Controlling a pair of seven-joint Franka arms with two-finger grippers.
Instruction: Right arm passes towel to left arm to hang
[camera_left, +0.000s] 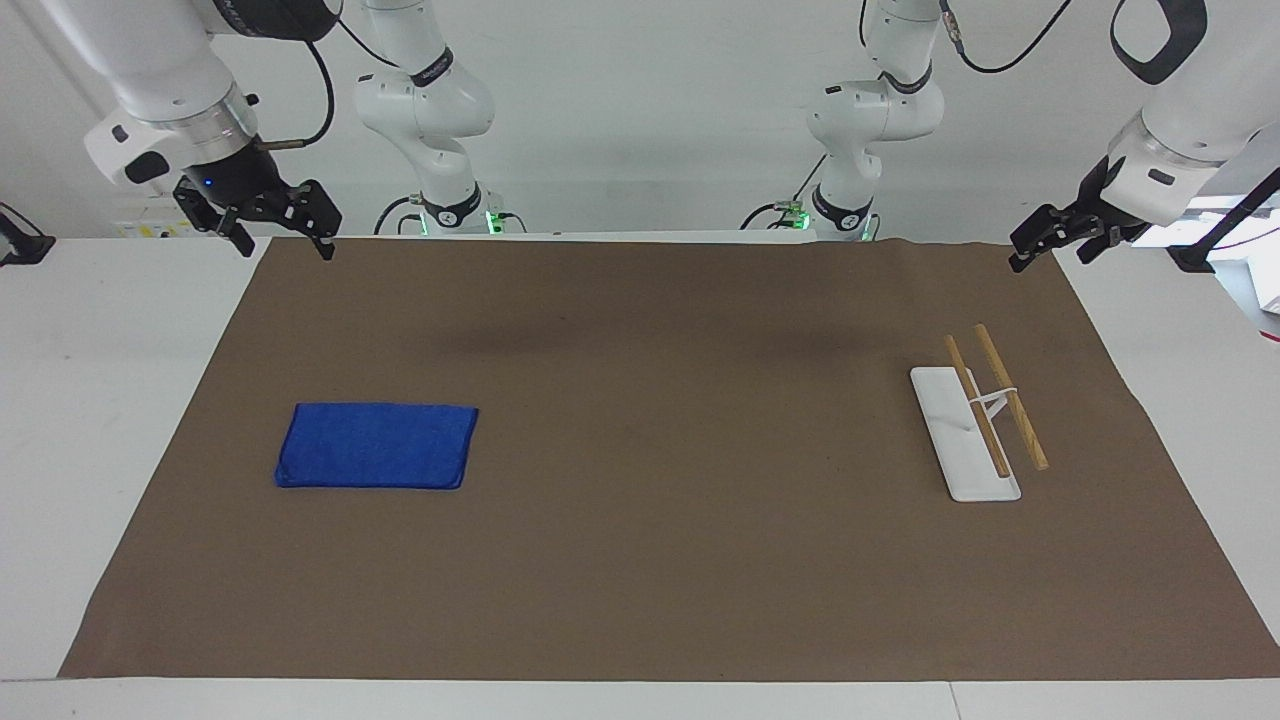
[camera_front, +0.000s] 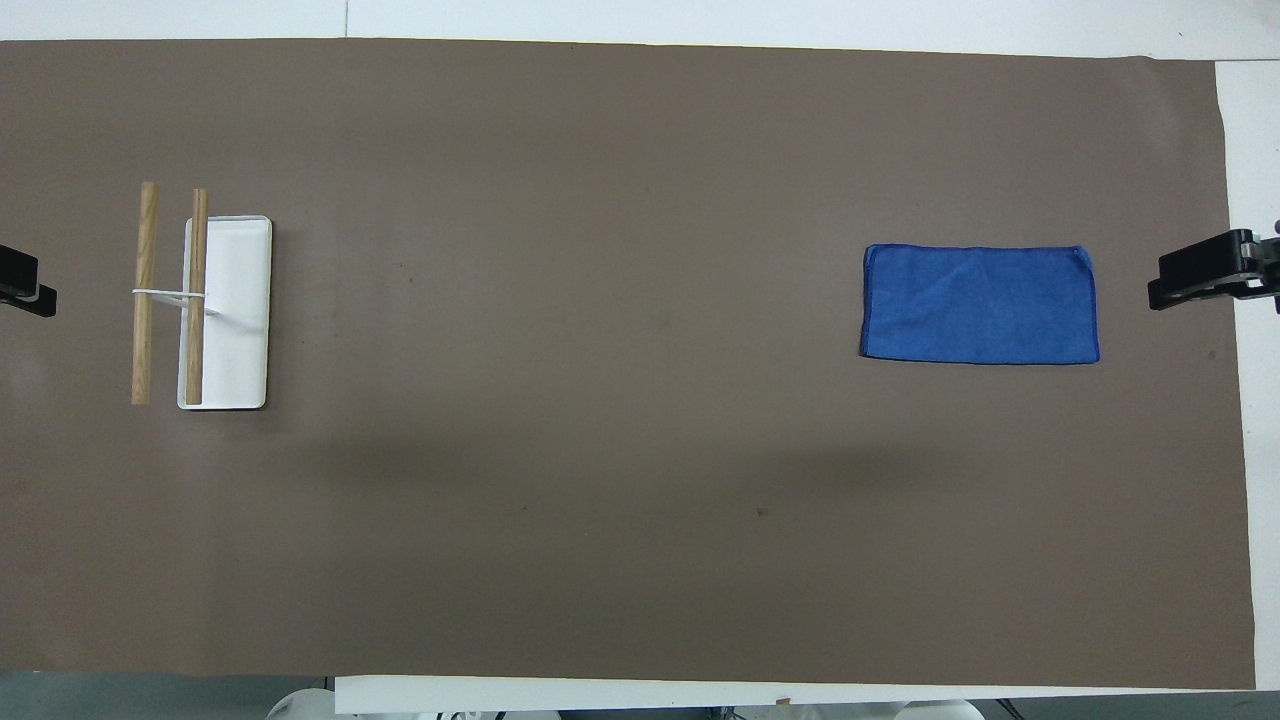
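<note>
The blue towel (camera_left: 378, 445) lies flat on the brown mat toward the right arm's end of the table; it also shows in the overhead view (camera_front: 980, 303). My right gripper (camera_left: 285, 245), wide and black with a blue light, hangs raised over the mat's edge at that end, open and empty, apart from the towel; its tip shows in the overhead view (camera_front: 1200, 277). My left gripper (camera_left: 1022, 256), slim and black, waits raised over the mat's edge at the left arm's end, holding nothing; it shows in the overhead view (camera_front: 25, 285).
A rack with a white base (camera_left: 950, 440) and two wooden rods (camera_left: 1010, 395) stands on the brown mat (camera_left: 640, 560) toward the left arm's end; it also shows in the overhead view (camera_front: 240, 320). White table surface borders the mat.
</note>
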